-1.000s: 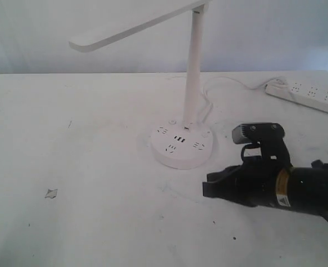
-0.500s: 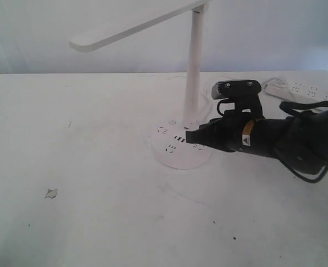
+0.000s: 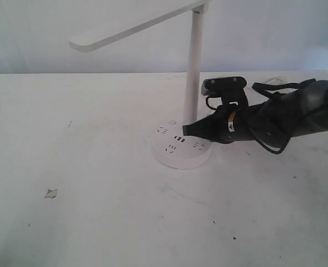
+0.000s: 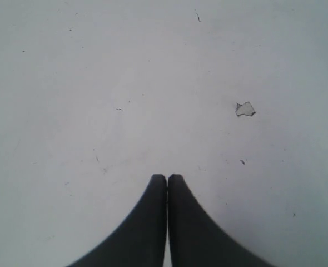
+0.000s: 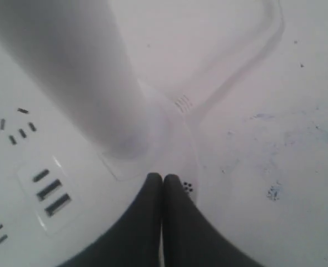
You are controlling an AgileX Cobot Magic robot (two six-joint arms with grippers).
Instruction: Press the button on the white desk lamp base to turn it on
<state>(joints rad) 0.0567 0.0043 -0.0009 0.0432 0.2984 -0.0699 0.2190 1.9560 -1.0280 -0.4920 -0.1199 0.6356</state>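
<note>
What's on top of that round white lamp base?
The round white lamp base bears socket slots, three dark USB ports and a slim white pole; the shut right gripper hangs over it, covering what's beneath.

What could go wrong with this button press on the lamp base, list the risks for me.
1. The shut right gripper is close beside the foot of the pole; drifting sideways could shove the white desk lamp instead of pressing anything.
2. The USB ports lie nearby on the white desk lamp base; a misplaced push may land there, and I cannot pick out the button itself.
</note>
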